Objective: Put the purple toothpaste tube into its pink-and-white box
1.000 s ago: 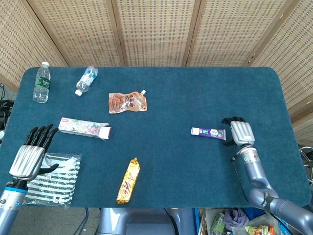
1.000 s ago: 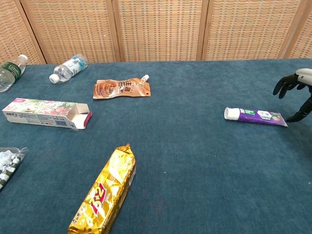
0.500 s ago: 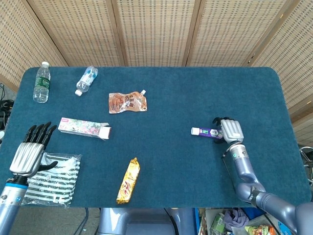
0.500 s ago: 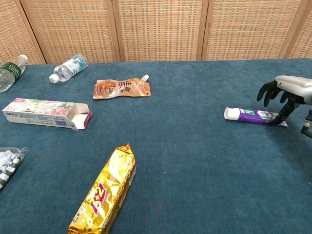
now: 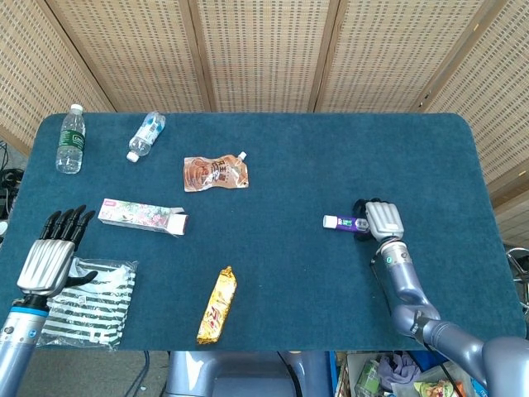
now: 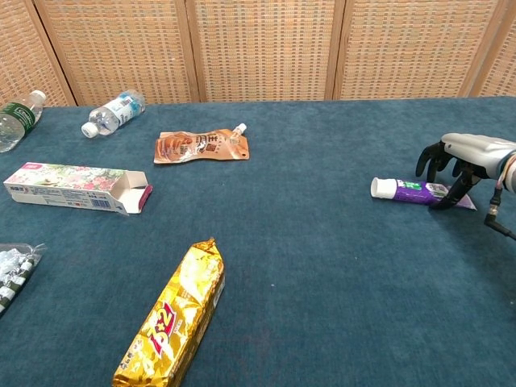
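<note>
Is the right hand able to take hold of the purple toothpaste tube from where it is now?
Probably yes: the right hand hangs directly over the purple toothpaste tube, fingers curled down around its far end, and nothing lies between them.

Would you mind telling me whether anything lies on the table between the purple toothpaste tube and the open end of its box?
Nothing visible does: bare cloth runs from the toothpaste tube to the box; the snack bar lies nearer the camera.

right hand (image 6: 459, 160) has moved over the toothpaste tube (image 6: 407, 190).
</note>
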Robot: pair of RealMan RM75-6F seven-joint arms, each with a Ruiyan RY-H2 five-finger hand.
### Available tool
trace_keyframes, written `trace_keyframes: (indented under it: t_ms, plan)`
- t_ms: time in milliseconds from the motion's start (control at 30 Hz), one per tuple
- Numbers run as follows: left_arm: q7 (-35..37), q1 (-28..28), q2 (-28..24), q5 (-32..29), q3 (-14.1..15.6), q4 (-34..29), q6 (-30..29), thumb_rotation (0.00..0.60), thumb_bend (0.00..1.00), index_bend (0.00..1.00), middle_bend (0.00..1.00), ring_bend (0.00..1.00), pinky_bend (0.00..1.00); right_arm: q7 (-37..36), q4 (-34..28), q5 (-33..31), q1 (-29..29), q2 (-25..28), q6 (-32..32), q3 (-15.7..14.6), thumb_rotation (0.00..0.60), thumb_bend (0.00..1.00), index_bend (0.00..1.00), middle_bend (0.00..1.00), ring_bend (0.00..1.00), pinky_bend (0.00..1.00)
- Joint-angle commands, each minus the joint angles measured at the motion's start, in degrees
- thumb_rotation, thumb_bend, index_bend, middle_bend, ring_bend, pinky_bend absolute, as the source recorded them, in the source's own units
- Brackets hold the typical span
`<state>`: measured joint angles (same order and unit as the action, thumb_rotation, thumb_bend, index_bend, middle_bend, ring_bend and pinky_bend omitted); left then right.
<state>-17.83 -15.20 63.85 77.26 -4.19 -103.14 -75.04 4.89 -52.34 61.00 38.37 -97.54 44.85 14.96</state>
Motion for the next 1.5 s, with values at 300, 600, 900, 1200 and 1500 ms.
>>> trace_keyframes:
  t_ms: [300,600,900,1200,1500]
  plan:
    - [-0.30,-0.15,0.20,-0.20,0.09,-0.09,0.17,0.600,0.13,0.00,0.00,0.00,0.00,-3.56,1.30,2.62,0.32,-0.08,-0.69,-0.78,0.600,0.42,0.59,0.63,0.44,0.40]
    - [-0.53,-0.72,0.26,-0.73,0.11,-0.01,1.25,0.600,0.13,0.00,0.00,0.00,0.00,-7.05,-2.31,7.27,-0.58,2.39,2.47,-2.06,0.600,0.47,0.61,0.64,0.45,0.41]
    - [1.46,-9.66,-3.16,-2.63,-4.46,4.11,12.84,0.600,0.13,0.00,0.00,0.00,0.00,-8.53,-16.78,13.41,-3.07,11.64,8.04,-4.12,0.600,0.47,0.61,0.65,0.45,0.41]
    - [1.36,-19.20,-1.19,-3.43,-4.84,15.87,26.40,0.600,0.13,0.00,0.00,0.00,0.00,-4.11,-30.18,14.26,-5.43,20.17,11.30,-5.28,0.600,0.47,0.61,0.65,0.45,0.41]
    - [7.09,-24.54,6.29,-1.65,-2.82,29.32,34.99,0.600,0.13,0.00,0.00,0.00,0.00,-1.18,-34.68,12.50,-7.26,23.76,13.46,-5.57,0.600,0.47,0.61,0.65,0.45,0.41]
